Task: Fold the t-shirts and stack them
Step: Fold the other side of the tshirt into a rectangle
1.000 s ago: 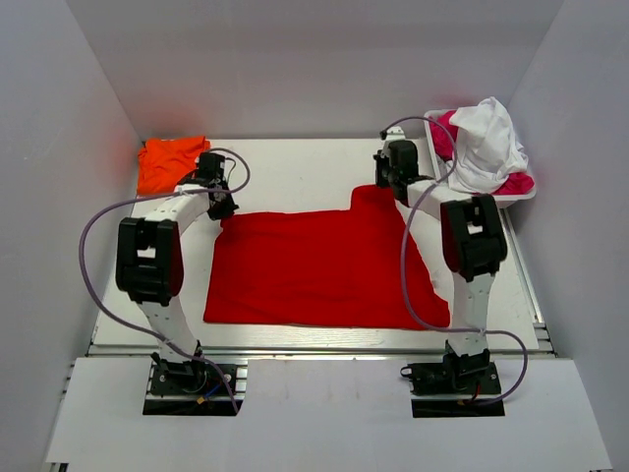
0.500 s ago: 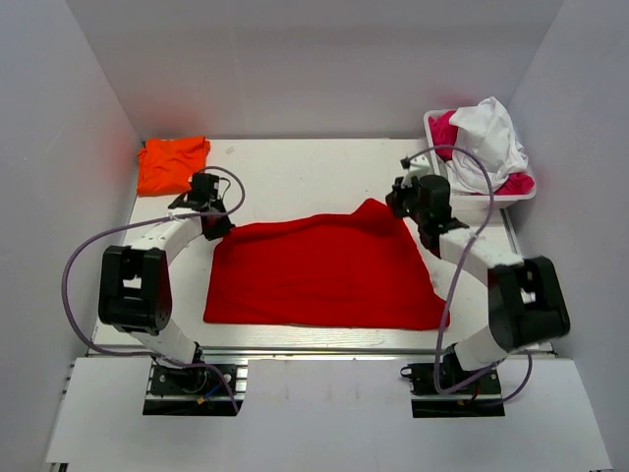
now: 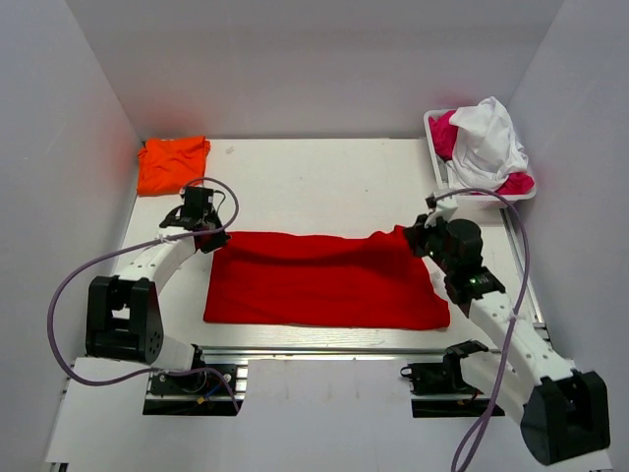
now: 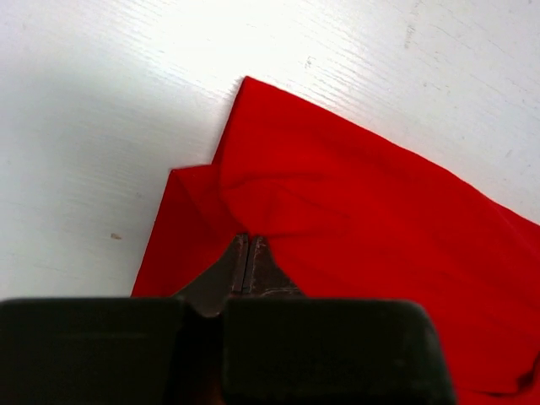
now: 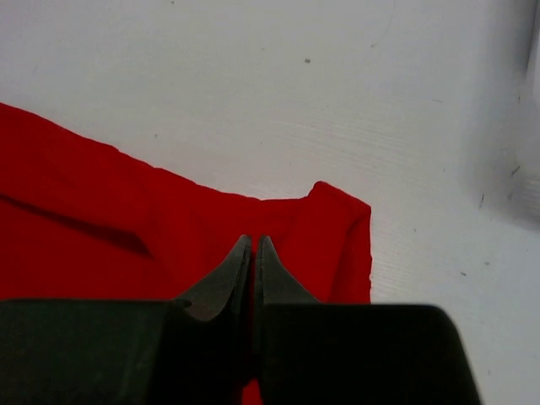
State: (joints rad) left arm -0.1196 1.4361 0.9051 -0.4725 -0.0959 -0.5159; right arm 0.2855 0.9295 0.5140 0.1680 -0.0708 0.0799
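The red t-shirt lies across the middle of the table. It is a soft, matte cloth doubled into a broad, low band. Its near edge runs straight along the table's front, and its far edge sags in a shallow curve between 2 lifted corners.

The left gripper has its dark, tapered fingers pressed together on the far-left corner, where the cloth gathers into small pleats and a folded-under flap. The right gripper is likewise pinched tight on the far-right corner, where the cloth rises in a small rounded peak with a thin hem line down its side.

The orange t-shirt sits as a rumpled, roughly square heap in the far-left corner of the table, well apart from the red one. A white basket at the far right holds white and pink cloth piled above its rim.

The tabletop is white with a fine streaked grain. A wide strip of it lies beyond the red shirt's far edge, between the orange heap and the basket. Plain white walls close in on 3 sides, and the red shirt's right end lies near the table's right rail.
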